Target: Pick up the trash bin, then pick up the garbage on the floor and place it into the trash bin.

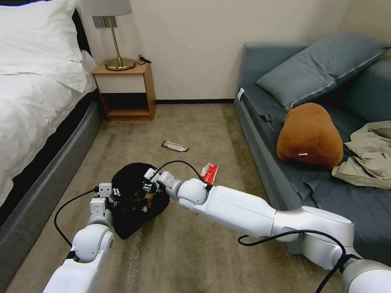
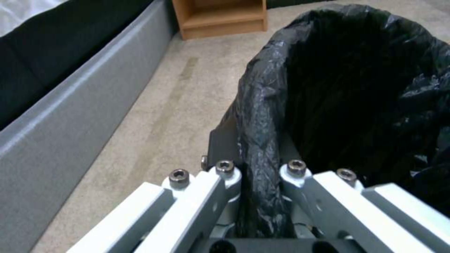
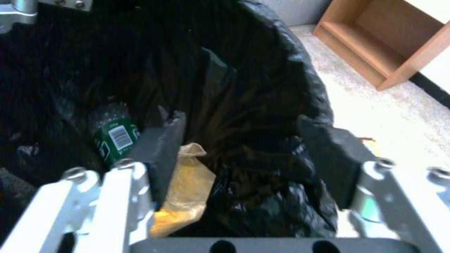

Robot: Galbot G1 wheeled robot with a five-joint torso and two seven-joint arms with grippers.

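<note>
Open carpet (image 1: 195,252) across frame centre and bottom, hemmed by bed (image 1: 28,134) at left and sofa (image 1: 285,134) at right. Blocked lower left by bin (image 1: 136,199), nightstand (image 1: 124,91) at upper left.
</note>
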